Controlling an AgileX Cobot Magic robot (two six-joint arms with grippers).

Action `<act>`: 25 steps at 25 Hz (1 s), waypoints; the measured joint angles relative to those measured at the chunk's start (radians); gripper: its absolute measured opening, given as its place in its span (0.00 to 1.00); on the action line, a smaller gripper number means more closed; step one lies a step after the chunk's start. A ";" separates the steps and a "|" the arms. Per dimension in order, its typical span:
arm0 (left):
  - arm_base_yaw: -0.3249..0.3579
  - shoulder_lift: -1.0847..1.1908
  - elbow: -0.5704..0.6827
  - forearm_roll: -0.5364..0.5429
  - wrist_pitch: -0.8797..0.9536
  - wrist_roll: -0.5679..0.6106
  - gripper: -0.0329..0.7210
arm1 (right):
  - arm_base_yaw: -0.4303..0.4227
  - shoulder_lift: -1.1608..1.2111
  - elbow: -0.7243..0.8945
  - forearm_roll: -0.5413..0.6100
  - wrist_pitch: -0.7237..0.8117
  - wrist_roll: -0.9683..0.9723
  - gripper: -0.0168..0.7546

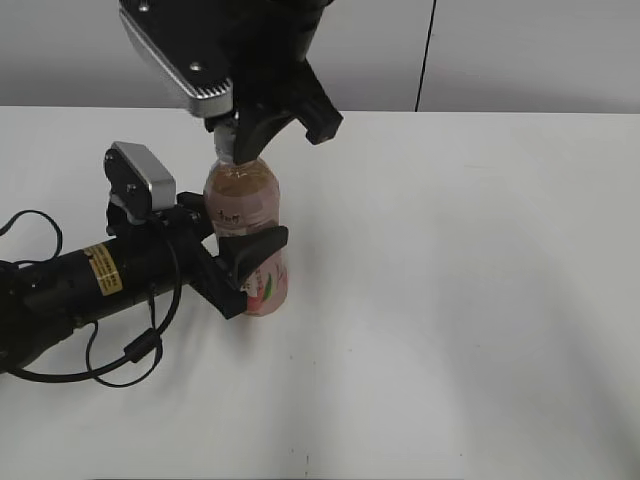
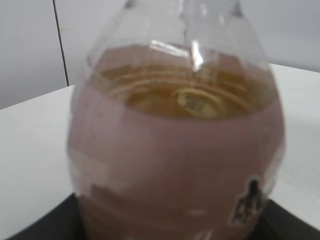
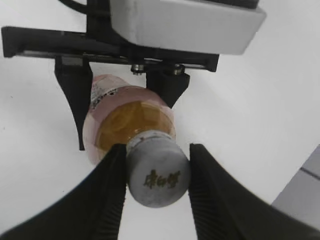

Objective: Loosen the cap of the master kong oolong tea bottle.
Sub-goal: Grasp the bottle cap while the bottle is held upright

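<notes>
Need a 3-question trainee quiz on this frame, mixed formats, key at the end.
1. True or false: the bottle lies on its side on the table.
2. Which hand is around the bottle's body? A) left hand B) right hand
3. Fill in: the right hand's fingers sit on either side of the ___.

Key:
1. False, it stands upright.
2. A
3. cap

1 bottle, 1 cap, 2 grippers
</notes>
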 joint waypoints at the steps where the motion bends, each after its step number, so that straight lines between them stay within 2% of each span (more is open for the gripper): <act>1: 0.000 0.000 0.000 0.000 0.000 0.000 0.55 | 0.000 0.000 0.000 -0.001 0.000 -0.052 0.39; 7: 0.000 0.000 0.000 0.000 0.001 0.000 0.55 | 0.000 -0.001 0.000 -0.003 0.000 -0.364 0.39; 11: 0.000 0.000 0.000 0.000 0.001 0.000 0.55 | 0.000 -0.001 -0.001 -0.003 0.000 -0.481 0.39; 25: 0.000 0.000 -0.001 0.001 0.001 0.008 0.55 | 0.003 -0.008 -0.008 -0.021 0.004 -0.520 0.39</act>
